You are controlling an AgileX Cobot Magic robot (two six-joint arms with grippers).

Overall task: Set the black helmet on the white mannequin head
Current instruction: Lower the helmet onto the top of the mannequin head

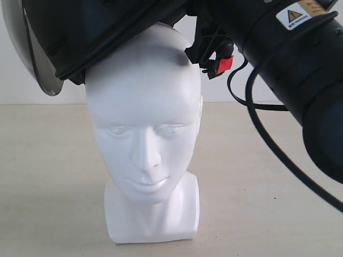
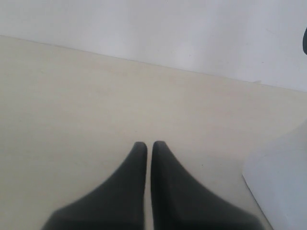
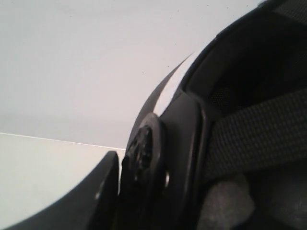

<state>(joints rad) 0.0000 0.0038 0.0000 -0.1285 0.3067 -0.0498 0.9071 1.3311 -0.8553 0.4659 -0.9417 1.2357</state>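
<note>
The white mannequin head stands upright on the table, facing the exterior camera. The black helmet hangs tilted over its crown, resting on or just above the top of the head, with the tinted visor at the upper left. Its red buckle clip dangles beside the head. My right gripper is shut on the black helmet's rim beside the visor pivot, with one finger outside the shell and a chin strap inside. My left gripper is shut and holds nothing, low over the table beside the head's base.
The right arm and its black cables fill the upper right of the exterior view, close to the head. A pale wall rises behind the beige table.
</note>
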